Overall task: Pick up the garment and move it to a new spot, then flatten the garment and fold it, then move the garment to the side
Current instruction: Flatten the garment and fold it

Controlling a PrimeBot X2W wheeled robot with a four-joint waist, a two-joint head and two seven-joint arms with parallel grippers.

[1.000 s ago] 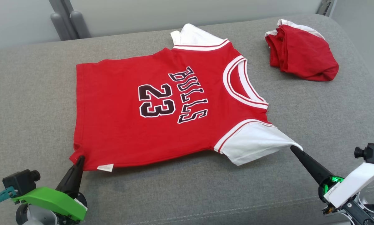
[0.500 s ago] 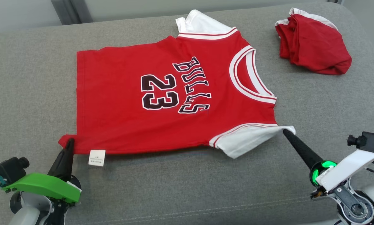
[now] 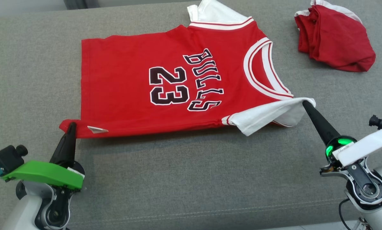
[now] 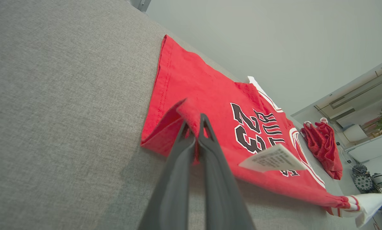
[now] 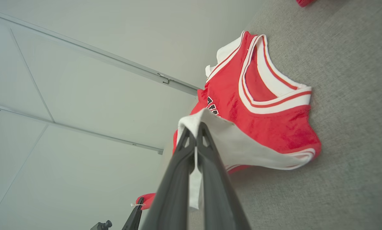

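The garment [image 3: 130, 80] is a red jersey with white sleeves and "BULLS 23" in black, lying mostly flat on the grey cushion [image 3: 178, 179]. My left gripper [image 3: 71, 125] is shut on the near hem corner, lifted a little off the fabric surface; the left wrist view shows the red hem [image 4: 191, 111] pinched between the fingers [image 4: 178, 166] and a white label [image 4: 270, 158] dangling. My right gripper [image 3: 304, 103] is shut on the near white sleeve [image 3: 267, 116], folding it over the red body. In the right wrist view the white sleeve [image 5: 235, 140] drapes from that pinch.
A second red and white garment [image 3: 336, 38] lies bunched at the far right of the cushion. Bare grey cushion spreads along the near side and to the left. A pale wall [image 5: 82, 80] stands behind the cushion.
Both grippers have carried the near edge away from me: the white sleeve now lies folded over toward the neckline and the hem corner is raised. The head camera has tilted down.
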